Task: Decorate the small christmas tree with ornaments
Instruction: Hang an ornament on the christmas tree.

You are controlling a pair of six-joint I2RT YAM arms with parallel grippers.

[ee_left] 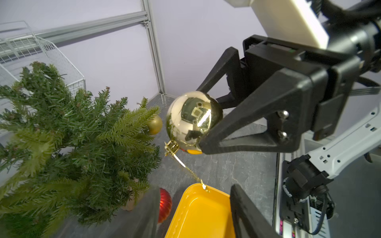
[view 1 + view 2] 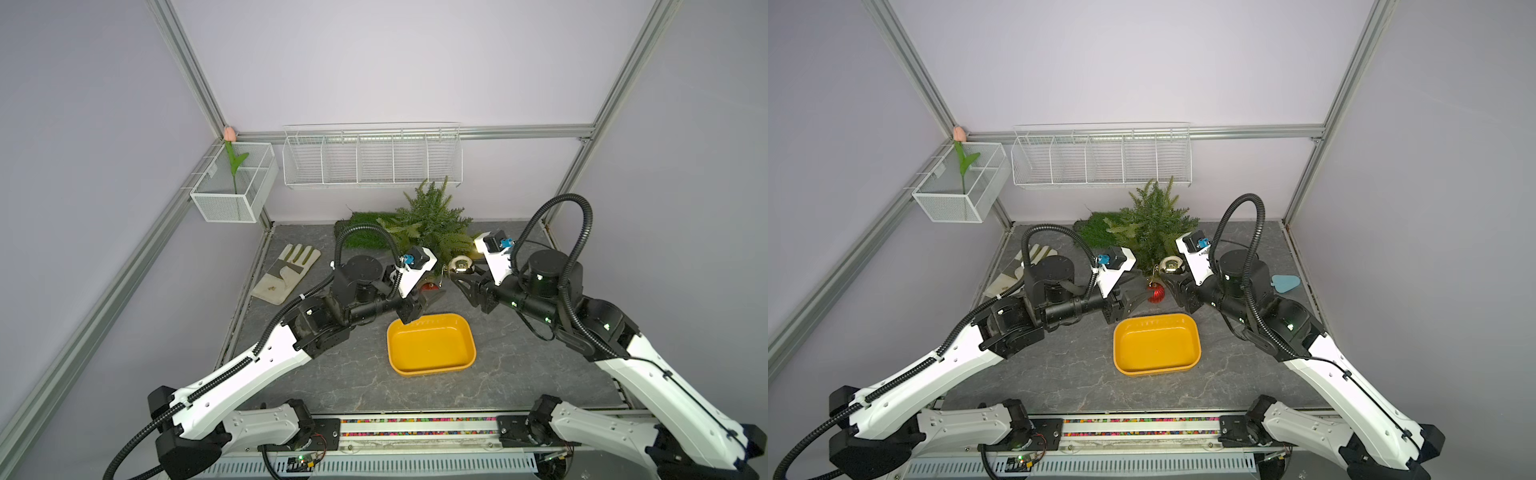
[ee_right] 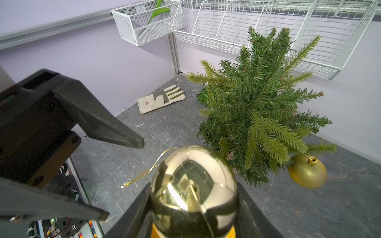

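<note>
Clasping bauble (image 1: 191, 121), maybe silver, right gripper (image 3: 193, 208)

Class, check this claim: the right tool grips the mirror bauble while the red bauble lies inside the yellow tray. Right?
No. The red bauble lies on the table beside the tray, not in it; a top view shows this. The right tool does grip the mirror bauble.

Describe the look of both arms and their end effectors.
The left arm and right arm have white shells, black joints, black ribbed cable conduits and white wrist camera housings. The left end effector and right end effector are black with open-framed triangular fingers.
</note>
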